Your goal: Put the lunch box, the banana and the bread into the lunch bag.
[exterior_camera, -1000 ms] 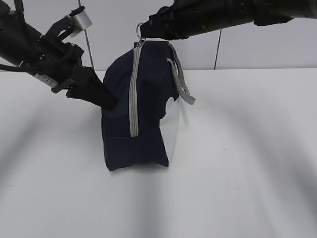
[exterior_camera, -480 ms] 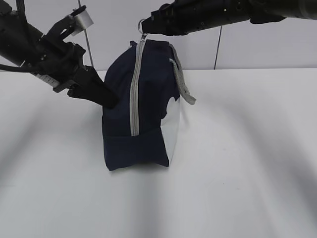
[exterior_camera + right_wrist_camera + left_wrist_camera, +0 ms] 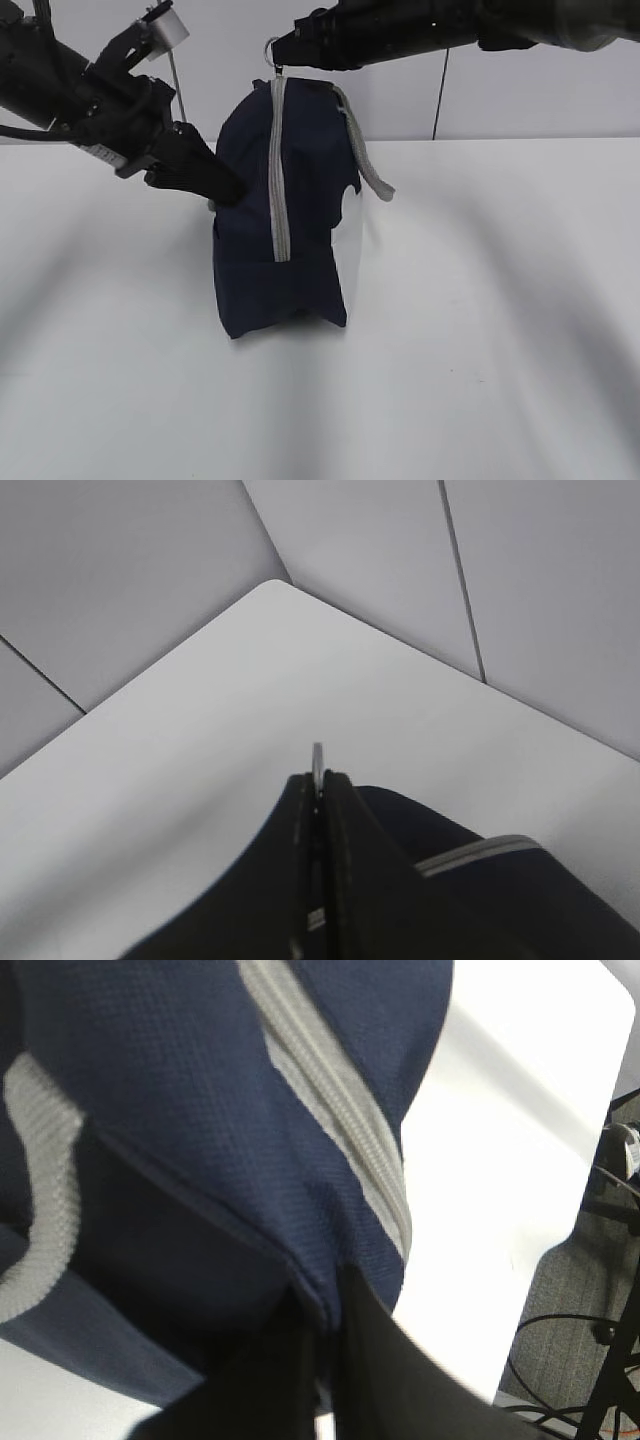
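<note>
**Clerk:** Tool, left [image 3: 228,192]: item one, at the left of the scene. Dark fingers [image 3: 385,1370] pressed together on a fold of navy fabric at the left flank of the lunch bag [image 3: 300,200], about mid-height. The wrist view shows the cloth pinched in between them.

**Checker:** And the bag itself?

**Clerk:** Item two, centre of the white surface [image 3: 500,350]. Standing on end, base down, white side panel facing right. Grey zipper [image 3: 278,180] runs from the top down the near face and looks closed along all the length that shows. Grey strap handle [image 3: 365,160] hangs off the right shoulder.

**Checker:** Right side?

**Clerk:** Item three, right tool [image 3: 280,52], reaching in from the upper right to the top of the bag. Fingers together on the ring pull [image 3: 272,50]; the wrist view shows the ring's edge standing between them.

**Checker:** Lunch box, banana, bread?

**Clerk:** None in any view. Likely inside already, but I cannot tell.

**Checker:** Risks?

**Clerk:** The bag appears held between two small grips. If the ring slips out of the right tool, the top sags and the zipper stalls. If the left pinch lets go, the bag swings or topples on its narrow base. A pull off the zipper's line could jam the slider in the cloth.
</note>
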You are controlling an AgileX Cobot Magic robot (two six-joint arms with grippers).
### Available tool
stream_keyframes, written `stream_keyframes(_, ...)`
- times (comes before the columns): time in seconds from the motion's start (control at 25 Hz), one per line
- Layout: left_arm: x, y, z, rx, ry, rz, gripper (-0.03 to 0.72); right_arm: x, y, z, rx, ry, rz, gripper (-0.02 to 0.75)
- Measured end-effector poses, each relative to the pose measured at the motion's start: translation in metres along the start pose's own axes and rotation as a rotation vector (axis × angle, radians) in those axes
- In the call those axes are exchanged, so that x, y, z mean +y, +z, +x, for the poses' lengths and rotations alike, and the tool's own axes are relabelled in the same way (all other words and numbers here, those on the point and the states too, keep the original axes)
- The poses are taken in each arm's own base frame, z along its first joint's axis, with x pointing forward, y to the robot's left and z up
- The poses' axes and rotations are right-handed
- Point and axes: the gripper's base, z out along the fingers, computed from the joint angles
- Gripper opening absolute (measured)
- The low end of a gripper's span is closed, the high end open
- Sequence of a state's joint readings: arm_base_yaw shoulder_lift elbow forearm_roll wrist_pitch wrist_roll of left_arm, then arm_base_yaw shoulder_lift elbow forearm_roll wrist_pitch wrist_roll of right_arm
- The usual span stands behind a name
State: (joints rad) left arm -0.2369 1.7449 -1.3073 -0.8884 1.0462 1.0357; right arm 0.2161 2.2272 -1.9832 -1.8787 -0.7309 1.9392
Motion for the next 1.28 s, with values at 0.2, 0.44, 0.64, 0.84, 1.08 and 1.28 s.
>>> stream_keyframes(0.2,0.001,0.0,-0.001,-0.007,0.008,-0.006,0.002,-0.008,0.005,0.001,-0.005,0.016,-0.01,-0.016)
stream_keyframes(0.44,0.0,0.0,0.0,-0.002,0.011,-0.003,0.002,-0.022,0.004,0.009,0.005,0.046,-0.002,-0.016)
stream_keyframes(0.64,-0.002,0.0,0.004,0.042,0.027,0.018,0.002,-0.026,0.001,0.007,-0.002,0.045,0.008,-0.016)
stream_keyframes(0.84,-0.013,0.009,0.007,0.122,0.086,0.041,0.002,-0.027,0.002,0.006,-0.008,0.041,0.01,-0.016)
stream_keyframes(1.08,-0.019,0.012,0.009,0.17,0.112,0.071,0.002,-0.028,0.003,0.004,-0.015,0.036,0.012,-0.016)
stream_keyframes(1.28,-0.018,0.011,0.012,0.201,0.132,0.056,0.002,-0.028,0.003,0.003,-0.021,0.03,0.016,-0.016)
